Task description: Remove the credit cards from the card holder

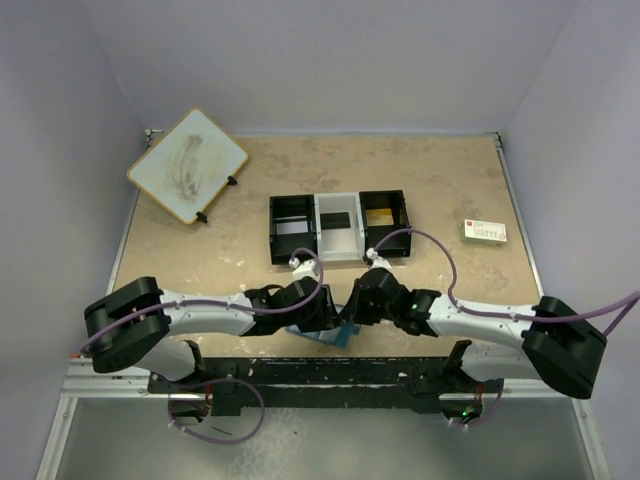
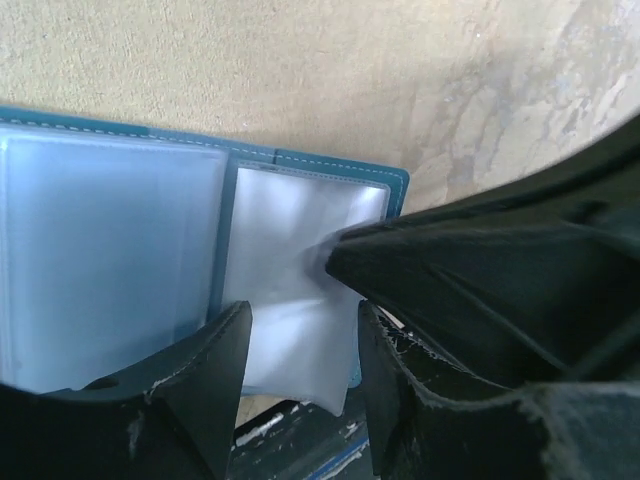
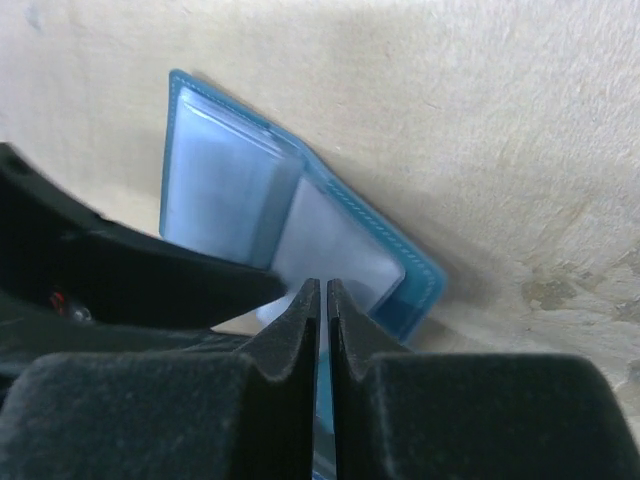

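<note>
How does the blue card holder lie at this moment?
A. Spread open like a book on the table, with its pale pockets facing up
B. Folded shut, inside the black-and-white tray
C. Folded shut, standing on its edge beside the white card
A: both wrist views show the card holder spread open on the table with its pale pockets up, and the tray stands apart from it.

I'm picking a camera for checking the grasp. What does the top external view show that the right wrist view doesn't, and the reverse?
Only the top external view: both whole arms, the three-compartment tray, the white card at the right and the white board at the far left. Only the right wrist view: the card holder lying open with its clear pockets, and the right gripper closed to a slit at its near edge. Both: the blue card holder and the beige table.
</note>
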Tool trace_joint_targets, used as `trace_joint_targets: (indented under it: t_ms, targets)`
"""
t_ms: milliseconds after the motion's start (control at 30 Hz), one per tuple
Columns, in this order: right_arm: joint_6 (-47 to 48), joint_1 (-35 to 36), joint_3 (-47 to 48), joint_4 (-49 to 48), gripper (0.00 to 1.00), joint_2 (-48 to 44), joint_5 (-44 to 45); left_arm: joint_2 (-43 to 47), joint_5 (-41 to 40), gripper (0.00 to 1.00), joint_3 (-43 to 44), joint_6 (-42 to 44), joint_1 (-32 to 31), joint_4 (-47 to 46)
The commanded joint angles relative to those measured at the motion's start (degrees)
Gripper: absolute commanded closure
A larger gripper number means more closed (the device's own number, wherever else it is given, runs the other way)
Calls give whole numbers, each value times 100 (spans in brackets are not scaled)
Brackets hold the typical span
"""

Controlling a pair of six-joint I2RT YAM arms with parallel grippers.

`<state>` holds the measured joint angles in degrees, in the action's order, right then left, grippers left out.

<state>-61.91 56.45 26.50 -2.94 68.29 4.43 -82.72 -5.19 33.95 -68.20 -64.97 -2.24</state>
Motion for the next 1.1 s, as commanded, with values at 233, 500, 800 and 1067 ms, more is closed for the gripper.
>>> trace_joint_targets:
  t_ms: [233,500,800,1067]
  targets:
    - [-79,-6,-513,-291,93,6,-279,1458,-1089,49,204,314,-16,1227]
    - [41,-9,-455,-277,92,147,-213,1349,-1704,43,286,555,90,2005]
    - [113,-11,-400,-299,92,272,-210,1031,-1638,49,316,483,90,1822]
    - [133,-11,-364,-320,92,372,-214,1311,-1677,48,372,456,90,2016]
